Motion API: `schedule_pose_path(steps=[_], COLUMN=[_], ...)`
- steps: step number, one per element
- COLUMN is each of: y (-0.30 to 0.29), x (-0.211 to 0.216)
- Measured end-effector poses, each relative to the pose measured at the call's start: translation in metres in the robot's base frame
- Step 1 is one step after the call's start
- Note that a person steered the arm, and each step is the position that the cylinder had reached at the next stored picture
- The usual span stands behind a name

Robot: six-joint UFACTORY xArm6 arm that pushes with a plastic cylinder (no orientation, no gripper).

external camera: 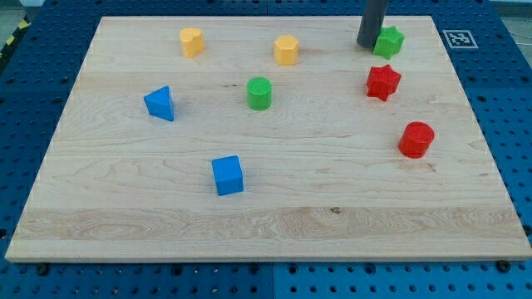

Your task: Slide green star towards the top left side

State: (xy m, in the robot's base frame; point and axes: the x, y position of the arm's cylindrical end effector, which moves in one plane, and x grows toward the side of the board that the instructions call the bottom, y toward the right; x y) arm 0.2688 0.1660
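The green star (389, 41) lies near the top right of the wooden board (266, 224). My tip (367, 45) rests on the board right against the star's left side, touching or nearly touching it. The dark rod rises from there out of the view's top. The star is fully visible apart from its left edge beside the rod.
A red star (383, 81) lies just below the green star and a red cylinder (416, 139) lower right. Two yellow blocks (192, 41) (287, 49) lie along the top. A green cylinder (259, 93), a blue triangle (160, 103) and a blue cube (227, 175) lie left of centre.
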Motion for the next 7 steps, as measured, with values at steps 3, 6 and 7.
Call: schedule_pose_path(steps=[3, 6, 7], y=[0.03, 0.049, 0.054], x=[-0.008, 0.006, 0.005])
